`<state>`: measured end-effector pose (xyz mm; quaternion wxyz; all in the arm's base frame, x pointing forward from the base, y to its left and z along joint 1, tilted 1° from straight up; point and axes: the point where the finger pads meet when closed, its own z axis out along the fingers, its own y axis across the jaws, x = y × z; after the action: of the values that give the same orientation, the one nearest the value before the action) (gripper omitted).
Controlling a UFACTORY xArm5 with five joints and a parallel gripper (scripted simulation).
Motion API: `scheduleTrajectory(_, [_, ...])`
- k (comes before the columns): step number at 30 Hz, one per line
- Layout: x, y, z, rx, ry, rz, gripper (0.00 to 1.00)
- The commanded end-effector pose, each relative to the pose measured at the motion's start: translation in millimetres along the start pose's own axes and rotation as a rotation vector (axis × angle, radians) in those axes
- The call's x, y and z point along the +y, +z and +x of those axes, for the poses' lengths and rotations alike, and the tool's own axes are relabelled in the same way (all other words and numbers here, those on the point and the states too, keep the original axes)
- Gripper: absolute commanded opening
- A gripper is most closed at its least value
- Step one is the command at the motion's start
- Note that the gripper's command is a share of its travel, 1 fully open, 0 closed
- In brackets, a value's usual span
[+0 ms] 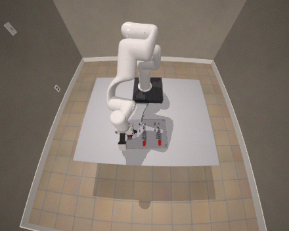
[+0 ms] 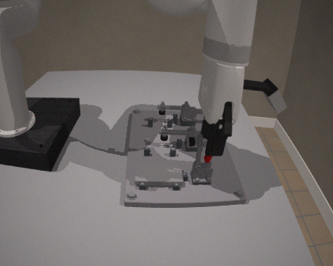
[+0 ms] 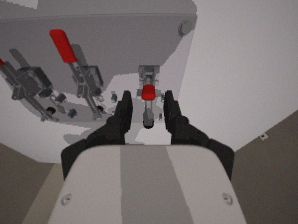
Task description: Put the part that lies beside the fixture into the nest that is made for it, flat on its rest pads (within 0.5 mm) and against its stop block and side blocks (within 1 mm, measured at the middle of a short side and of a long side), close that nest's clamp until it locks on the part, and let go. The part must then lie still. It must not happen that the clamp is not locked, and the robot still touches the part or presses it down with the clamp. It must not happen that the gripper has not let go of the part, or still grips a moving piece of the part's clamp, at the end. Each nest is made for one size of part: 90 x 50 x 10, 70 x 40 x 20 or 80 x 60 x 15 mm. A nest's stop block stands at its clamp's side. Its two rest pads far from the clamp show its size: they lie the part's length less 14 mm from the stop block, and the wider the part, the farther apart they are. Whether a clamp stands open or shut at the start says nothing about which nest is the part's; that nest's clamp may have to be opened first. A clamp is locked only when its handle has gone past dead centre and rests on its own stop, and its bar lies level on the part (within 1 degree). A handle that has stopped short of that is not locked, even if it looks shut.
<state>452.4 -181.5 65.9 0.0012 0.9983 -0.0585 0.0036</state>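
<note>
Wrist view: claw (image 3: 148,107) straddles red clamp handle (image 3: 148,92), not gripping.

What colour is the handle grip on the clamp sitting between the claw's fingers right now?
Red. The clamp's handle grip shows best in the wrist view, between the dark fingers of the claw.

Fixture plate (image 2: 220,198) on table (image 2: 84,227), in front of arm base (image 2: 61,151).
Three clamps in a row on plate; gripper (image 3: 148,117) over end clamp handle (image 3: 149,93), fingers either side.
</note>
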Motion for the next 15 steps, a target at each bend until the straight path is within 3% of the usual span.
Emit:
scheduleTrajectory(1, [1,5.4,1,0.003,0.0,-0.001,0.47])
scheduleTrajectory(9, [1,25.5,2,0.003,0.0,-0.001,0.47])
scheduleTrajectory(15, [1,30.4,2,0.003,0.0,-0.001,0.47])
